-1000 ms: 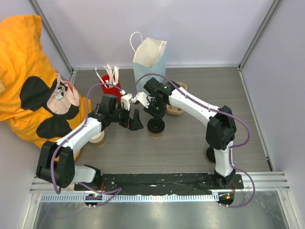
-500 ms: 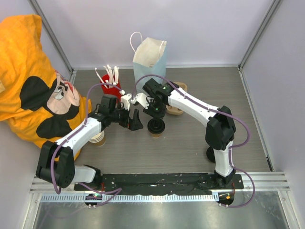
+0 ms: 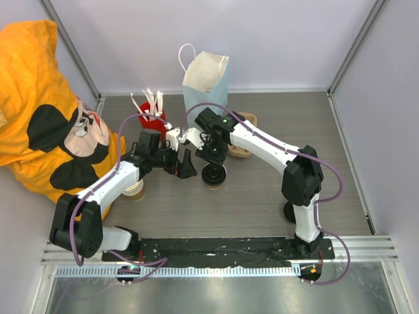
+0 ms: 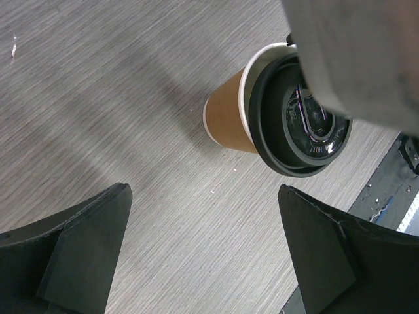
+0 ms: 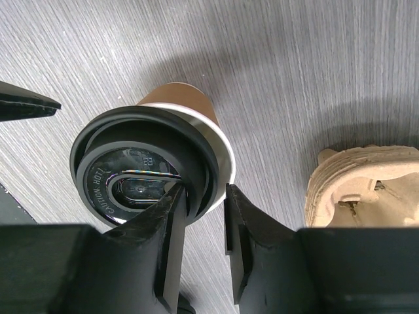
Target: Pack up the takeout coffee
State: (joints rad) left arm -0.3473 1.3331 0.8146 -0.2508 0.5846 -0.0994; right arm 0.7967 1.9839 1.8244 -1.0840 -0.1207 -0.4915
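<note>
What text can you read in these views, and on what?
"CAUTION HOT!": raised on the round black plastic lid of the small tan-brown paper cup, right wrist view.
Smaller embossed marks higher on that lid: too small to read.
No text visible on the pale blue paper bag.

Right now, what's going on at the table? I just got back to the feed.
The right gripper is down on the takeout coffee, its jaws straddling the edge of the black lid; whether they grip it I cannot tell. The left gripper hovers beside the cup, jaws wide open, holding nothing. The cup stands on the table, not yet in the pale blue paper bag.
</note>
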